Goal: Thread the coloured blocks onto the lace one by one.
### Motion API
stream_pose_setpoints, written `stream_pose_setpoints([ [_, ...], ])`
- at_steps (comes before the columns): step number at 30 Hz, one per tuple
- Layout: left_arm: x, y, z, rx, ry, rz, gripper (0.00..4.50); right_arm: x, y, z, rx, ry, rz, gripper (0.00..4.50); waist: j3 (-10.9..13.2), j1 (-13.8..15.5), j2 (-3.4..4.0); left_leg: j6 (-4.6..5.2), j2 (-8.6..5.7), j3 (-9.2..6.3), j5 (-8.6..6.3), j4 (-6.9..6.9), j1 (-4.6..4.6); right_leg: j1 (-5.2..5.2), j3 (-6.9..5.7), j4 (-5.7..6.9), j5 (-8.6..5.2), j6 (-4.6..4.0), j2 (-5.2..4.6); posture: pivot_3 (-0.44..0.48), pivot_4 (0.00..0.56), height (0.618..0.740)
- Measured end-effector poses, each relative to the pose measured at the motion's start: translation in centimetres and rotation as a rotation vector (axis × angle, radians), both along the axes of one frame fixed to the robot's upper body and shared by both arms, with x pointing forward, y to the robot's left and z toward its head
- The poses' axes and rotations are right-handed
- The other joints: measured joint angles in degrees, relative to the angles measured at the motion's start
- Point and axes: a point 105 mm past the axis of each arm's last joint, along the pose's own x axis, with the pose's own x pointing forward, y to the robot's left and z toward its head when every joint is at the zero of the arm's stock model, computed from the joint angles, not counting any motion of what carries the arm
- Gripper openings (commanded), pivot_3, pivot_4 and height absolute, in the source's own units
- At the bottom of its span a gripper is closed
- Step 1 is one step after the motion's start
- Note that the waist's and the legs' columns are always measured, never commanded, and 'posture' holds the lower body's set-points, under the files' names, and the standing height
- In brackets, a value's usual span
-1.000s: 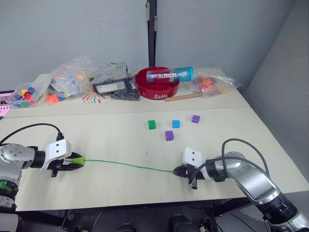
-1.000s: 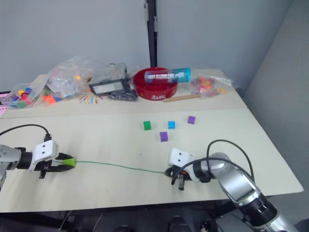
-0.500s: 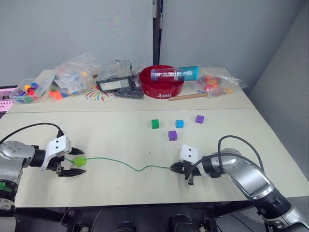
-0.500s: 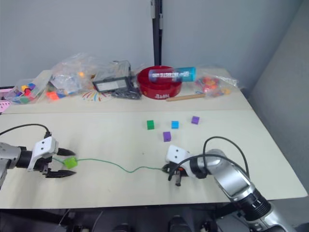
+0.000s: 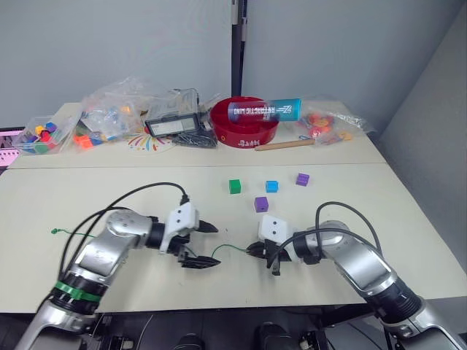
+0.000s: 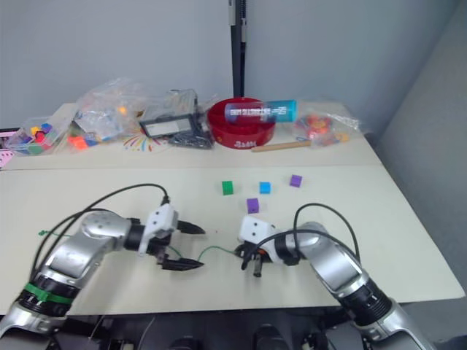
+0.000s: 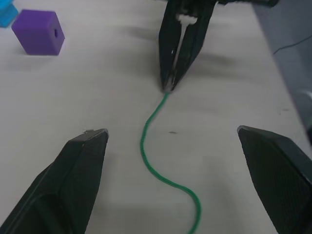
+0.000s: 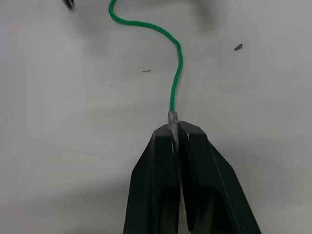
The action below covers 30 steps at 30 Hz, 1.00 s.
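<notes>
Left hand point(image 5: 205, 246) has swung in beside right hand point(image 5: 254, 251).
Left spread wide over lace point(image 7: 155, 146); right pinches its tip.

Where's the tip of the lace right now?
The lace tip is pinched in the right gripper on the table's near middle, with the open left gripper close beside it.

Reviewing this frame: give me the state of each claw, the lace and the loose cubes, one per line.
Left claw: open, straddling the lace, holding nothing.
Right claw: shut on the lace's tip.
Lace: slack and curved on the table.
Dark green cube: loose, unthreaded.
Blue cube: loose, unthreaded.
Purple cubes: loose, unthreaded.
</notes>
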Motion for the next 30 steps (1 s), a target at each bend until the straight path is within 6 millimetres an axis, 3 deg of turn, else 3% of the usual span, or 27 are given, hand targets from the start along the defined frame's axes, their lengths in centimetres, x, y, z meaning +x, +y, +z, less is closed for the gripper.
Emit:
stream_pose_setpoints([
  [4,0.7,-2.0,-1.9,0.005,-0.014,-0.007,4.47,0.0,0.0,0.1,-0.003,0.001,-0.006,0.0,0.0,0.39,0.0,0.0,-0.02,0.0,0.0,0.01,-0.02,0.02,0.0,-0.03,0.0,0.0,-0.02,0.0,0.15,0.74],
  [8,1.2,-3.3,-1.4,-0.012,-0.035,-0.029,4.47,0.0,0.0,0.1,-0.005,0.0,-0.012,0.0,0.0,0.66,0.0,0.0,-0.03,0.0,0.0,0.01,-0.02,0.02,0.0,-0.03,0.0,0.01,-0.02,0.0,0.15,0.74],
  [11,1.3,-3.9,-1.0,-0.021,-0.054,-0.052,3.72,0.0,0.0,0.1,-0.005,-0.002,-0.014,0.0,0.0,0.76,0.0,0.0,-0.03,0.0,0.0,0.01,-0.03,0.02,0.0,-0.04,0.0,0.0,-0.02,0.0,0.15,0.74],
  [22,0.8,-3.6,-1.5,-0.003,-0.036,-0.075,0.02,0.0,0.0,0.1,-0.008,0.002,-0.028,0.0,0.0,0.84,0.0,-0.01,-0.03,0.0,0.0,0.01,-0.02,0.03,0.0,-0.04,0.0,0.01,-0.03,0.0,0.15,0.74],
  [30,0.6,-4.3,-1.3,-0.006,-0.056,-0.09,0.02,0.0,0.0,0.1,-0.008,0.002,-0.028,0.0,0.0,0.85,0.0,0.0,-0.03,0.0,0.0,0.02,-0.02,0.03,0.0,-0.03,0.0,0.01,-0.03,0.0,0.15,0.74],
])
